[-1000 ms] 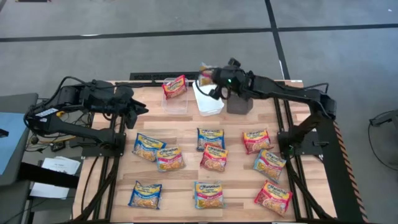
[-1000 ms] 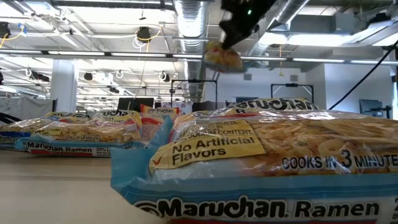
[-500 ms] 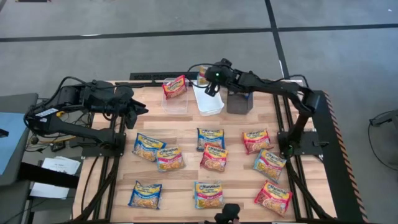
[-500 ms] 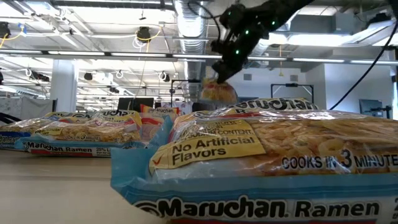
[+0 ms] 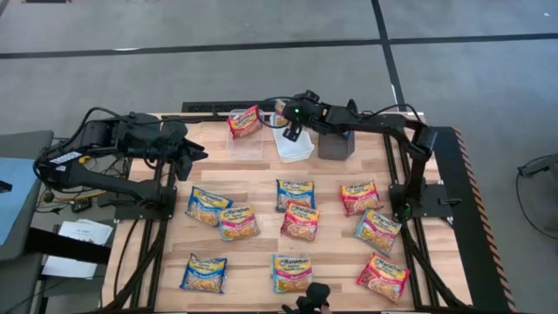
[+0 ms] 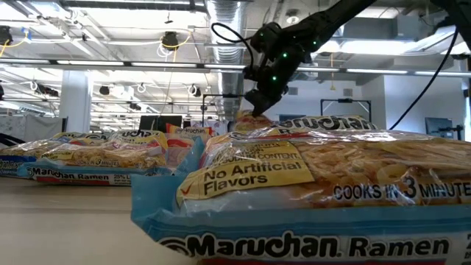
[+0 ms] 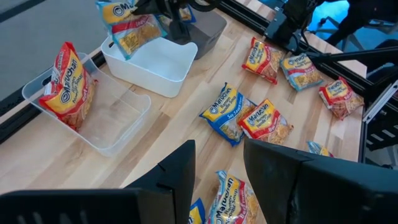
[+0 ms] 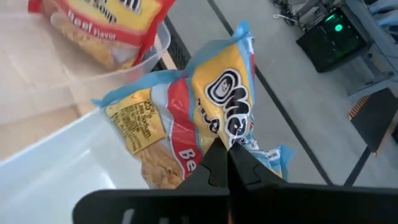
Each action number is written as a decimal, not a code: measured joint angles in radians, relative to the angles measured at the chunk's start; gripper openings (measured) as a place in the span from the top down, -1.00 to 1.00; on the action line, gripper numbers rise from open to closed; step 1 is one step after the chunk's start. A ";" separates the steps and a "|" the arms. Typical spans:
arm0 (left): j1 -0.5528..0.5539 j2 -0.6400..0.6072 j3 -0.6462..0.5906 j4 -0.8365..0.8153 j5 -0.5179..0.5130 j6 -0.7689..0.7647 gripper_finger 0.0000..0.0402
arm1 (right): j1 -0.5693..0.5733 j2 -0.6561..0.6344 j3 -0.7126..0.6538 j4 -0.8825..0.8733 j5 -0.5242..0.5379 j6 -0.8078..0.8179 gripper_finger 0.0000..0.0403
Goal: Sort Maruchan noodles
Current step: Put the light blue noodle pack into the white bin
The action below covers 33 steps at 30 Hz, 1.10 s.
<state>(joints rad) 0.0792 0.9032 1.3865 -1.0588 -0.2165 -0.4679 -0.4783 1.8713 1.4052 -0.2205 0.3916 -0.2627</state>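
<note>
Wooden slats are forming the table (image 5: 261, 253), with grey floor all round it.

Item, my right gripper (image 5: 291, 122): I am holding it at the far edge of the table, over the white bin (image 5: 291, 142), with my fingers (image 8: 221, 165) pressed together on a blue-and-yellow Maruchan packet (image 8: 186, 121). That packet is hanging at the rim of the white bin, just beside the clear bin (image 7: 102, 118).

Item, clear bin: it is carrying one red Maruchan packet (image 5: 245, 121), leaning tilted against its wall.

Item, dark bin (image 5: 336, 143): it is standing just beside the white bin, on the side away from the clear one.

Item, my left gripper (image 5: 193, 155): I am hanging it above the left part of the table, well apart from the bins, fingers (image 7: 177, 177) standing apart with nothing between them.

Item, loose Maruchan packets (image 5: 297, 219): nine are lying flat across the near half of the table, in red, blue-and-yellow and light blue prints; two of them, a blue one and a pink one at the left, are overlapping. One packet (image 6: 309, 191) is lying close to the low camera, filling much of its view.
</note>
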 joint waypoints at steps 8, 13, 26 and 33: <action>0.000 0.000 0.000 -0.001 0.000 0.000 0.39 | -0.010 0.032 0.001 0.047 -0.001 0.021 0.99; 0.000 0.000 0.000 -0.008 0.000 0.000 0.39 | -0.009 0.068 0.001 0.042 -0.001 0.019 0.99; 0.000 0.000 0.000 -0.008 0.000 0.029 0.39 | 0.004 0.082 0.000 0.071 -0.008 -0.008 0.97; 0.000 0.000 0.000 -0.009 0.000 0.029 0.39 | -0.001 0.082 0.000 0.071 -0.019 -0.008 0.79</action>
<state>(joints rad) 0.0792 0.9035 1.3865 -1.0676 -0.2161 -0.4393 -0.4797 1.9530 1.4052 -0.1500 0.3721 -0.2703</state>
